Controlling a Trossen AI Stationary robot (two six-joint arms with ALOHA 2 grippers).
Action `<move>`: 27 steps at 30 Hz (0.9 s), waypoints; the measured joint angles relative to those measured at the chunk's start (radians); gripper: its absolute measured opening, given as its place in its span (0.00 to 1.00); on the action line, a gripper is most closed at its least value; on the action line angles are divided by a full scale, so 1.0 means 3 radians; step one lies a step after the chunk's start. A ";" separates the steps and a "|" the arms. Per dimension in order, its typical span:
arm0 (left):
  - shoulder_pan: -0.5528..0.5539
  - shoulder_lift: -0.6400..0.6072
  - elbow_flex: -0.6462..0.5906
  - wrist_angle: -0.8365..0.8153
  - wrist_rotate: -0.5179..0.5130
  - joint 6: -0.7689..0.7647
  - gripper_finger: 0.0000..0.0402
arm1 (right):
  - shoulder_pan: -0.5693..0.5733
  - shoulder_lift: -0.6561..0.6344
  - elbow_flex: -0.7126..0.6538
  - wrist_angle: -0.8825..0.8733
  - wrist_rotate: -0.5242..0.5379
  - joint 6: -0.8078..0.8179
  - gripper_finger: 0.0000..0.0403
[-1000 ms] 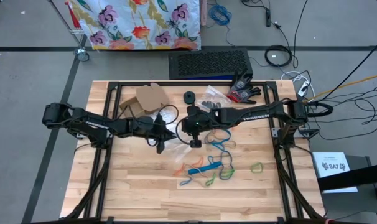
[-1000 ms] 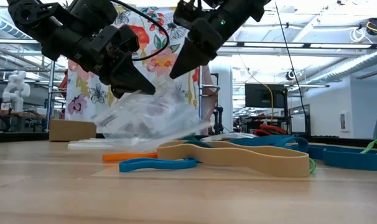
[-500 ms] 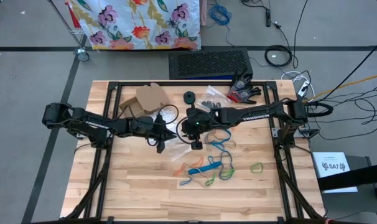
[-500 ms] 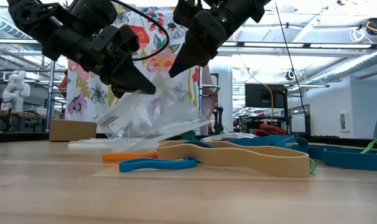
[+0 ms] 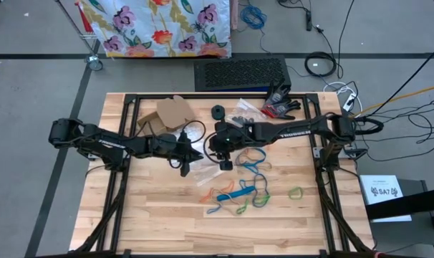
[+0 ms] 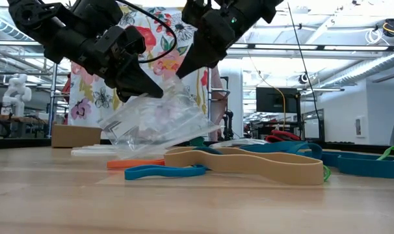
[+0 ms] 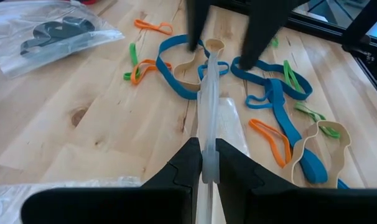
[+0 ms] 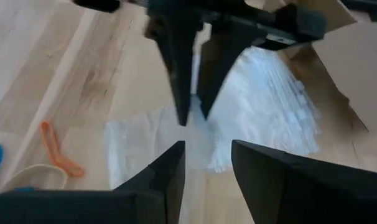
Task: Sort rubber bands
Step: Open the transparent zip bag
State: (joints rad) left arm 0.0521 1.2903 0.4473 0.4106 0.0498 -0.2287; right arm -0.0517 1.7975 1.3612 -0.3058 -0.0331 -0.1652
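The left pincer (image 7: 202, 163) is pinching a clear bag (image 6: 155, 120) by its edge, holding it above the tabletop (image 5: 145, 215) middle for filling. The right pincer (image 8: 206, 158) is hovering beside it, fingers parted and empty. The rubber bands (image 5: 238, 192) are lying scattered toward the near edge.
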 joint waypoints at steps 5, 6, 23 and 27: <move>-0.0001 0.0000 0.0001 0.0004 0.0000 0.0000 0.11 | -0.0069 0.0080 -0.0003 0.0099 -0.0247 0.0067 0.30; -0.0001 0.0000 0.0001 0.0009 0.0000 0.0000 0.11 | -0.0072 0.0101 -0.0003 0.0126 -0.0254 0.0062 0.29; -0.0001 -0.0001 0.0004 0.0029 -0.0001 0.0001 0.11 | -0.0071 0.0130 -0.0002 0.0233 -0.0257 -0.0074 0.01; 0.0000 -0.0001 0.0004 0.0029 -0.0003 0.0001 0.11 | -0.0057 0.0130 -0.0002 0.0208 -0.0152 -0.0074 0.00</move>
State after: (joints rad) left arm 0.0521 1.2900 0.4484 0.4194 0.0489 -0.2283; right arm -0.0687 1.8366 1.3605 -0.2432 -0.0788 -0.1874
